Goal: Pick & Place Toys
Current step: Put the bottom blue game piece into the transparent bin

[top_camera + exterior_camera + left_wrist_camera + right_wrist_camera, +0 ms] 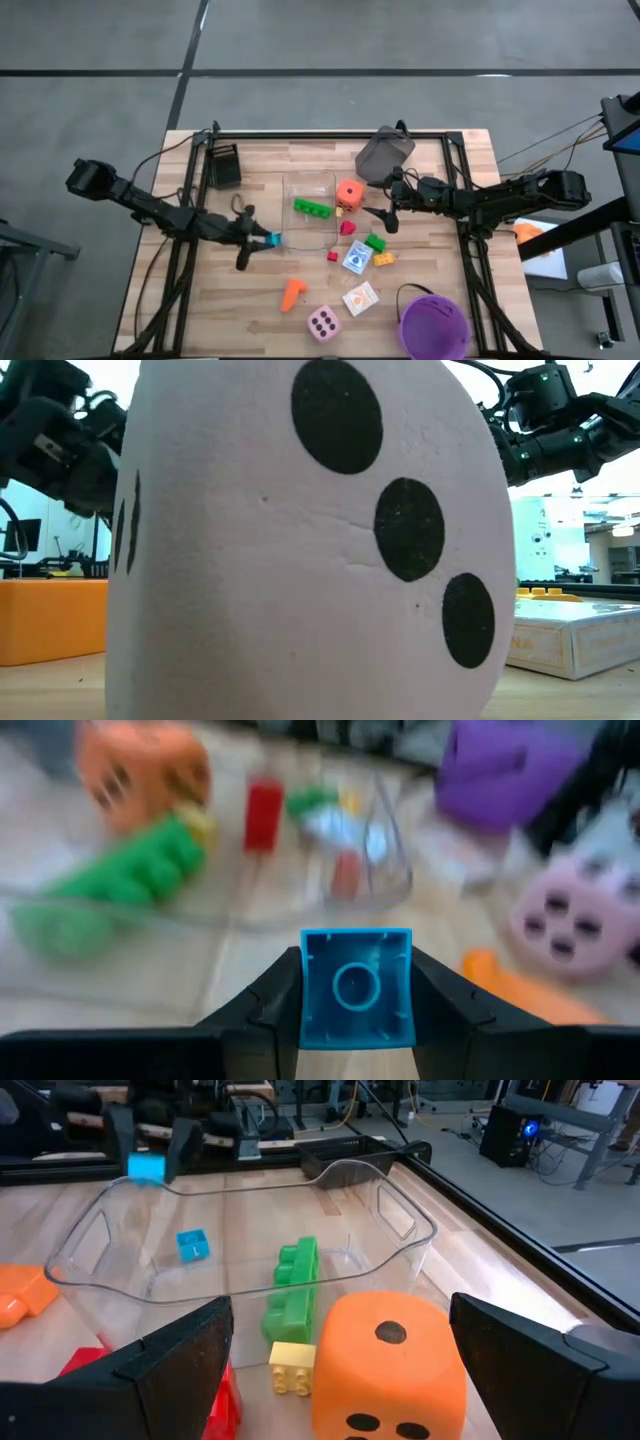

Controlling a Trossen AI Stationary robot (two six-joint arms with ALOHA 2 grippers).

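My left gripper (268, 241) is shut on a small teal brick (357, 987) just outside the left wall of the clear tray (309, 240). A long green brick (313, 207) lies inside the tray. My right gripper (385, 216) stands open to the right of the orange dotted die (385, 1355), its fingers wide on either side and touching nothing. On the bare wood near the tray lie red pieces (347, 228), a small green brick (375, 241), a yellow brick (384, 259), two white cards (357, 258), an orange peg (291, 292) and a pink dotted die (323, 323). My left gripper pinches the teal brick by two opposite side walls (310, 990) between its two fingers. The fingers come almost level from the table's left side, slanting a little down. The brick's hollow underside faces the wrist camera, and the brick (146, 1168) hangs clear of the table, about level with the tray's rim.
A purple bucket (433, 325) stands at the near right corner and a grey bin (385, 155) at the far side beside the right arm. A black holder (225, 165) sits at the far left. The pink die (300, 540) fills the low view.
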